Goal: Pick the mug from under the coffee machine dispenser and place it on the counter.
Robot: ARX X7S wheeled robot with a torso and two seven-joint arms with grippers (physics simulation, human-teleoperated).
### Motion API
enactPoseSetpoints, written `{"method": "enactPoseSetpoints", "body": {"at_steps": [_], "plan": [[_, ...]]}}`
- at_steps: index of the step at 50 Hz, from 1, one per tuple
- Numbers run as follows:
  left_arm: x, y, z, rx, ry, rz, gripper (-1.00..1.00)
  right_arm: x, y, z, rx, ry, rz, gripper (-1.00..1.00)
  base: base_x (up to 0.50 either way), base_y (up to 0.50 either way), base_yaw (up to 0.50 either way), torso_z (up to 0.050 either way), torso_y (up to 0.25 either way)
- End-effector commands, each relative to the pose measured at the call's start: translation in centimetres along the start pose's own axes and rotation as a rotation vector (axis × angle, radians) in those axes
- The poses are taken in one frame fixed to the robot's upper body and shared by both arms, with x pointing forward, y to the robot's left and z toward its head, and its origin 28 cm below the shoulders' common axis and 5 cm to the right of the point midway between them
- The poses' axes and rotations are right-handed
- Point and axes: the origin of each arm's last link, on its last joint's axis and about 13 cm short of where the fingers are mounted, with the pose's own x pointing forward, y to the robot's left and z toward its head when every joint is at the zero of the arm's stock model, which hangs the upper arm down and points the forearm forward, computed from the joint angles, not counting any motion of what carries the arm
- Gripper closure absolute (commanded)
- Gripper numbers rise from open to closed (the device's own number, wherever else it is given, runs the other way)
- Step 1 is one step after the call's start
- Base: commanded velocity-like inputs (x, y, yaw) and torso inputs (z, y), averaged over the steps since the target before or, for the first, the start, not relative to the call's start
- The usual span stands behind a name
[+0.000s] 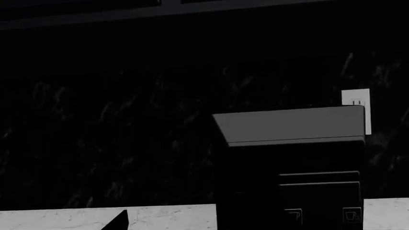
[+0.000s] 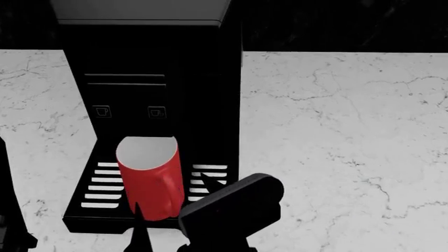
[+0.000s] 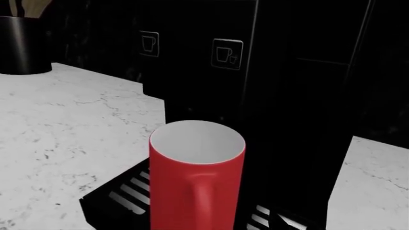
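Note:
The red mug (image 2: 149,181) stands upright on the slotted drip tray (image 2: 105,197) of the black coffee machine dispenser (image 2: 150,79), below its two cup-icon buttons. My right gripper (image 2: 171,194) is open, with one dark fingertip on each side of the mug's lower body. Up close in the right wrist view, the mug (image 3: 195,182) shows its white inside and turns its handle toward the camera. My left gripper (image 1: 204,225) is far from the machine (image 1: 290,163); only one fingertip (image 1: 118,222) shows, over the white counter (image 1: 172,215). Marble counter (image 2: 336,131) spreads to the machine's right.
A dark utensil holder (image 3: 22,45) stands on the counter beside the machine. A white wall outlet (image 1: 357,100) sits behind the machine on the dark backsplash. My left arm (image 2: 8,210) shows at the head view's left edge.

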Motion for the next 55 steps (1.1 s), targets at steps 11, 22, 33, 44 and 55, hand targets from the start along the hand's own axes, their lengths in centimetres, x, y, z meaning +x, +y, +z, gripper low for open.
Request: {"method": "enactPoseSetpoints", "body": {"at_steps": [11, 22, 33, 44, 55], "plan": [[0.1, -0.1, 0.3, -0.026, -0.002, -0.008, -1.00, 0.8, -0.1, -0.2, 0.002, -0.003, 0.012, -1.00, 0.00, 0.00, 0.00, 0.000, 0.000], [0.0, -0.1, 0.2, -0.025, 0.000, -0.005, -1.00, 0.7, 0.0, -0.2, 0.006, -0.001, 0.013, 1.00, 0.00, 0.00, 0.00, 0.000, 0.000], [0.0, -0.1, 0.2, -0.024, 0.002, -0.004, -1.00, 0.6, 0.1, -0.2, 0.012, -0.004, 0.019, 1.00, 0.00, 0.00, 0.00, 0.000, 0.000], [0.0, 0.0, 0.2, -0.022, 0.000, 0.001, -1.00, -0.4, 0.2, 2.0, 0.003, -0.046, 0.032, 1.00, 0.00, 0.00, 0.00, 0.000, 0.000], [0.1, 0.0, 0.3, -0.021, -0.001, 0.002, -1.00, -2.1, 0.1, 2.7, -0.022, -0.054, 0.020, 1.00, 0.00, 0.00, 0.00, 0.000, 0.001]]}}
